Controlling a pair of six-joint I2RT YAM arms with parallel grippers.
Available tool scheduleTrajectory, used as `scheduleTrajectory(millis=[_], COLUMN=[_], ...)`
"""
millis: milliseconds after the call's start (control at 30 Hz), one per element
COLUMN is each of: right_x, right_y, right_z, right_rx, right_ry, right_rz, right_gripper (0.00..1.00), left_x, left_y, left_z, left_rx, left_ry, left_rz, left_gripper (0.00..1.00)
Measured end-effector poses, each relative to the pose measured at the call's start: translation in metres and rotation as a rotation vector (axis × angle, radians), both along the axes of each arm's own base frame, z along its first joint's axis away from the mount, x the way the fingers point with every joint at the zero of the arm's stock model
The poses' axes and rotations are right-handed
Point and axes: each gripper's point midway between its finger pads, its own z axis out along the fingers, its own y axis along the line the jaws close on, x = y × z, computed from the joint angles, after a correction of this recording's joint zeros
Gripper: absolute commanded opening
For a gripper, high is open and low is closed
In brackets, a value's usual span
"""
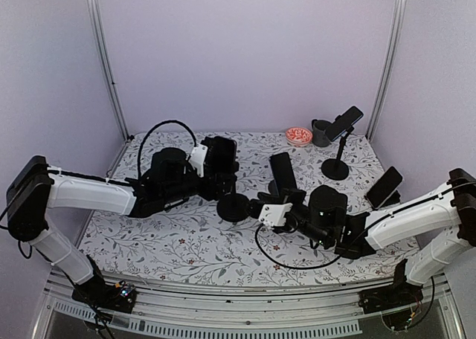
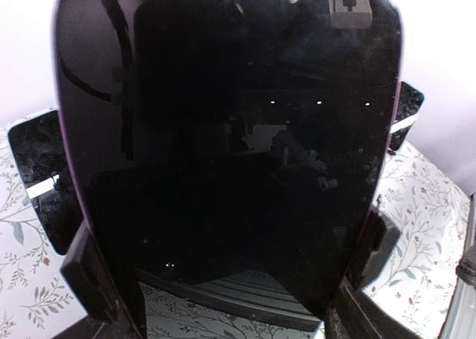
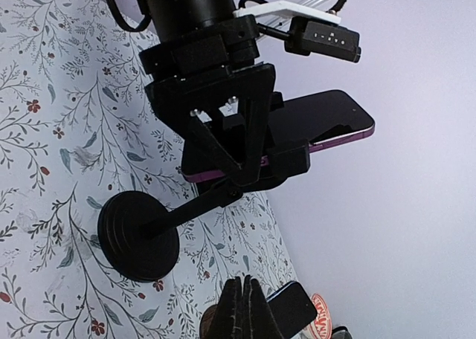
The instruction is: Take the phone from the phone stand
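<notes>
Phone stand: mid-table, betw. arms; phone in its cradle. 2nd stand: rear R, 2nd phone on top. Cup & dish: just L of it, cup touching dish's R side.

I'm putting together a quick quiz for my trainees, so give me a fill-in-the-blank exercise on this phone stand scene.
The left gripper grips the ___ sitting in the phone stand. The right gripper is shut and holds ___. At the back, the red dish sits beside a black ___.
Missing: phone; nothing; cup.
</notes>
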Motion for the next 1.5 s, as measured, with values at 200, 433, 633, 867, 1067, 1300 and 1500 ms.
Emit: scheduleTrajectory(millis=[200,433,633,867,1067,1300,1500], right_x=[-0.001,0.003,0.016,-0.005,-0.015,-0.007,0.0], right_y=[-0.002,-0.008,-0.03,-0.027,-0.016,0.009,0.021], right_z=[0.004,0.034,0.059,0.057,0.046,0.025,0.027], right_rx=[0.051,0.242,0.536,0.723,0.758,0.736,0.739], right_ry=[0.056,0.247,0.584,0.992,1.193,1.306,1.309], right_rz=[0.002,0.007,0.029,0.113,0.125,0.11,0.124], right_gripper=[0.49,0.65,0.69,0.71,0.68,0.63,0.59], left_x=[-0.012,-0.037,-0.056,-0.054,-0.054,-0.055,-0.055], left_y=[-0.012,-0.028,-0.034,-0.031,-0.031,-0.032,-0.033], left_z=[0.001,0.002,0.001,0.002,0.001,0.002,0.002], left_rx=[0.01,0.013,0.017,0.014,0.022,0.02,0.021], left_ry=[-0.017,-0.016,-0.031,-0.043,-0.051,-0.056,-0.056], left_rz=[-0.096,-0.181,-0.188,-0.134,-0.11,-0.105,-0.107], left_gripper=[0.22,0.22,0.22,0.22,0.21,0.21,0.21])
